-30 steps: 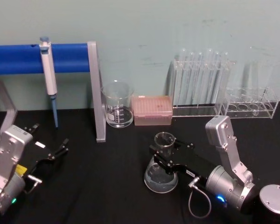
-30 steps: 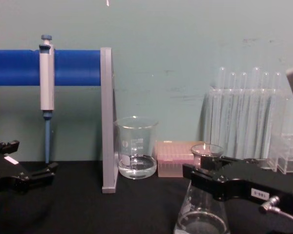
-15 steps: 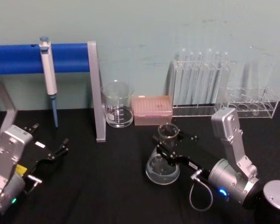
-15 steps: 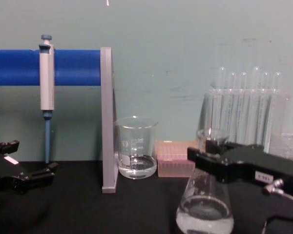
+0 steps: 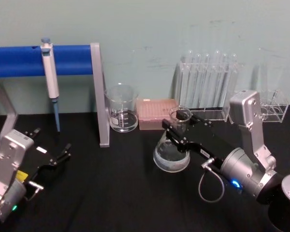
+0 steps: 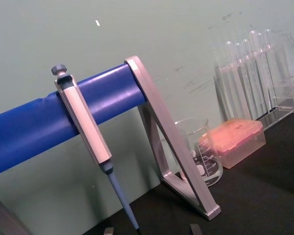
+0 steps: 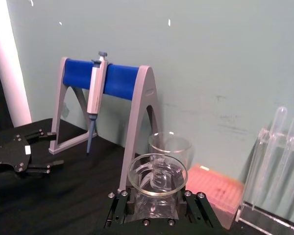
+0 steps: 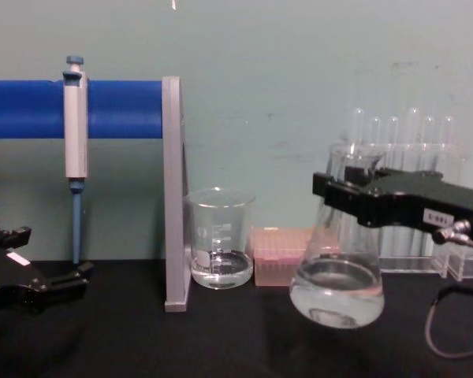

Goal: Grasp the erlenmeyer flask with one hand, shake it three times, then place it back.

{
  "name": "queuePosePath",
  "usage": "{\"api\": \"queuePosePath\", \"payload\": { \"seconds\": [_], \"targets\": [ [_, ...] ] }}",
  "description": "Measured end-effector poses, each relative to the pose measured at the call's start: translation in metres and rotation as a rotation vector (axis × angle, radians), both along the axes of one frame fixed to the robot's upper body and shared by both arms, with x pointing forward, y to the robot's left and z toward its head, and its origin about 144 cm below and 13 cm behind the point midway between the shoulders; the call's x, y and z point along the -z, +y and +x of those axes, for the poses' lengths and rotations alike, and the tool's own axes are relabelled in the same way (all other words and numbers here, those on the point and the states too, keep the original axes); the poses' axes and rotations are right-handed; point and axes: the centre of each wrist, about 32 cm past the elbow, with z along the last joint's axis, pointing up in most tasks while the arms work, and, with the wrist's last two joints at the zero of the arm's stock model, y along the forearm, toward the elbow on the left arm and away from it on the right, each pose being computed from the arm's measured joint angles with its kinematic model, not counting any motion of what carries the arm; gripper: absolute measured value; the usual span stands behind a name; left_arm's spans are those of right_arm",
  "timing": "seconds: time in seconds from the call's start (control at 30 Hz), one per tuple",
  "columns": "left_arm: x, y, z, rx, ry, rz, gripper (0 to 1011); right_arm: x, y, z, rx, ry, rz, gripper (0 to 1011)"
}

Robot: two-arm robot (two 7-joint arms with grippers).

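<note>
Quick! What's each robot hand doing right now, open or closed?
Left gripper: open, holding nothing, low on the left side.
Right gripper: shut on the neck of the erlenmeyer flask, which it holds up in the air.

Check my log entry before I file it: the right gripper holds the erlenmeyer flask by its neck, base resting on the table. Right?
Not quite: the right gripper holds the erlenmeyer flask by its neck, but its base hangs above the table, as the chest view shows.
</note>
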Motion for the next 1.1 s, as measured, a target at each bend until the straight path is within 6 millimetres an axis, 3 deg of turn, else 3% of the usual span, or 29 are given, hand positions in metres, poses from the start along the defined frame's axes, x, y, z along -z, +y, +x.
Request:
{"api": "queuePosePath", "payload": {
  "seconds": [0.67,1.1],
  "targets": [
    [0.0,0.0,0.0,0.0,0.0,0.0,1001,-0.003,0.0,-0.001,0.043,-0.006,-0.033,451],
    [0.0,0.0,0.0,0.0,0.0,0.0,1001,0.0,0.011,0.0,-0.003,0.01,-0.025,451]
  ]
}}
